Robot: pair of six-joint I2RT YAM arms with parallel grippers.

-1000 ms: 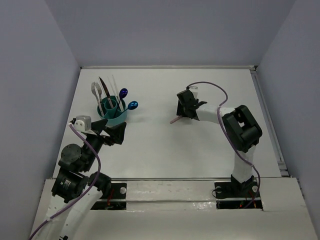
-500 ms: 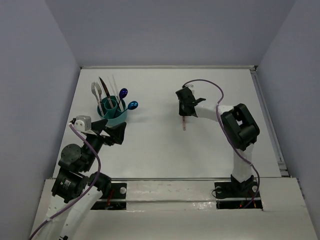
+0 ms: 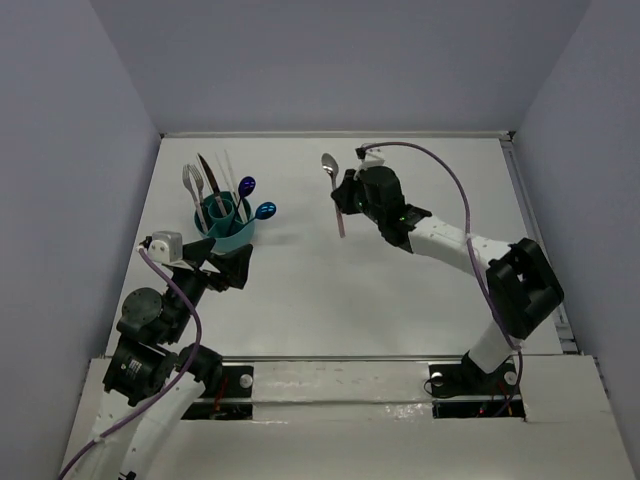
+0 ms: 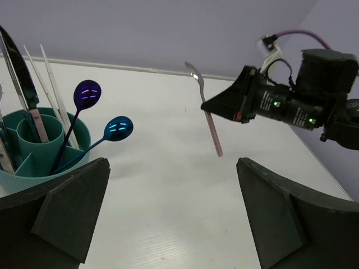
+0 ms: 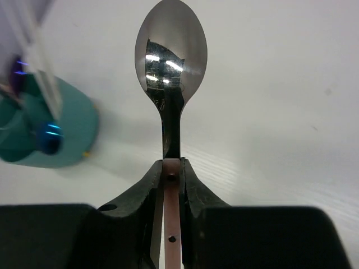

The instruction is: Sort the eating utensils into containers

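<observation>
My right gripper (image 3: 345,198) is shut on the pink handle of a silver spoon (image 3: 329,162) and holds it off the table, bowl pointing to the far side. In the right wrist view its fingertips (image 5: 171,166) pinch the handle just below the spoon (image 5: 171,50). The teal caddy (image 3: 229,230) stands at the left. It holds two forks (image 3: 192,183), a knife (image 3: 208,172), pale chopsticks (image 3: 230,168) and two shiny blue spoons (image 3: 247,186). My left gripper (image 3: 226,266) sits just in front of the caddy (image 4: 40,152), open (image 4: 173,168) and with nothing in it.
White table with a raised rim at the back (image 3: 330,135) and right (image 3: 535,240). Grey walls on three sides. The right arm (image 3: 470,245) stretches across the right half of the table; its purple cable (image 3: 450,180) loops above it.
The right gripper has closed on the pink-handled spoon, lifted it off the table and swung left towards the caddy. The left arm has not moved.
</observation>
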